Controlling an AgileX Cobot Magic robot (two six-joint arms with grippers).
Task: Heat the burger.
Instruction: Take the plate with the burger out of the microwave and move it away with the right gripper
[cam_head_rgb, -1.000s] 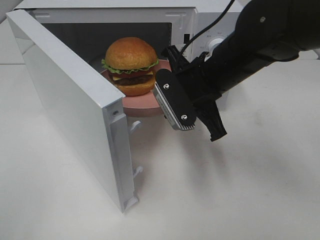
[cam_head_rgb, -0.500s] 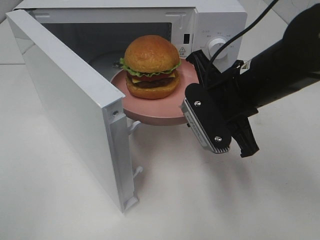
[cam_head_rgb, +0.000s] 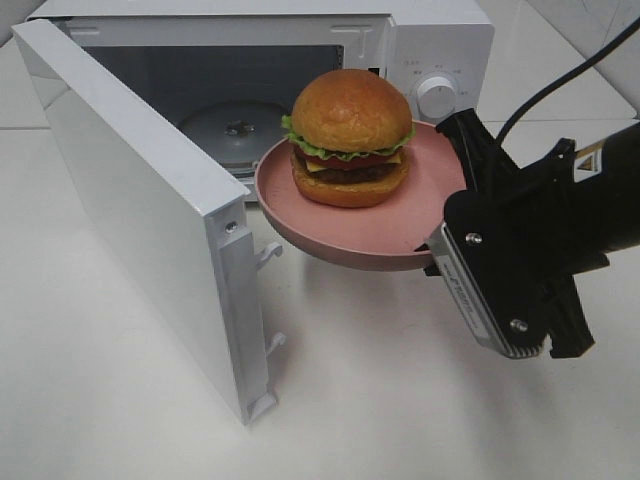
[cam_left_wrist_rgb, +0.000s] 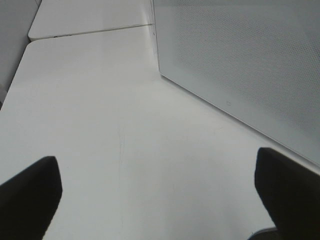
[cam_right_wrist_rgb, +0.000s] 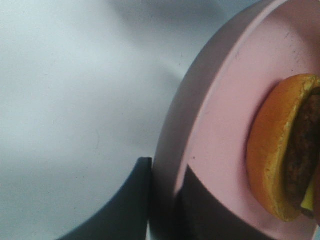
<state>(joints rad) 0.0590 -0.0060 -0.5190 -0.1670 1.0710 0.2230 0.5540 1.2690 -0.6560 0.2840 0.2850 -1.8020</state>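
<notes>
Exterior high view: burger (cam_head_rgb: 350, 140) sits upright at the middle of the pink plate (cam_head_rgb: 300, 215). Plate is off the table (cam_head_rgb: 400, 400), held in the air in front of the microwave (cam_head_rgb: 420, 40) opening, just outside the cavity. Right pincer (cam_head_rgb: 452, 225) is clamped on the plate's rim on the side away from the door (cam_head_rgb: 140, 200). Door stands wide. Glass turntable (cam_head_rgb: 225, 125) inside is bare. The plate dips a little toward the door side, so I judge a level wrist matters most: a tall burger could topple or slide if the plate tips.

Left wrist view: left pincer (cam_left_wrist_rgb: 160, 195) has its fingers wide apart over bare table, holding nothing, with the door's perforated panel (cam_left_wrist_rgb: 240, 65) near. It is well placed to swing the door later.

Right wrist view: fingers (cam_right_wrist_rgb: 127, 200) pinch the plate rim (cam_right_wrist_rgb: 175, 150) from both faces; bottom bun (cam_right_wrist_rgb: 270, 160) sits well in from the grip. The hold is at the very edge, so the plate can lever. Best handled slow and flat, carried away from the turntable, clearing the door edge, and set down outside before letting go.
</notes>
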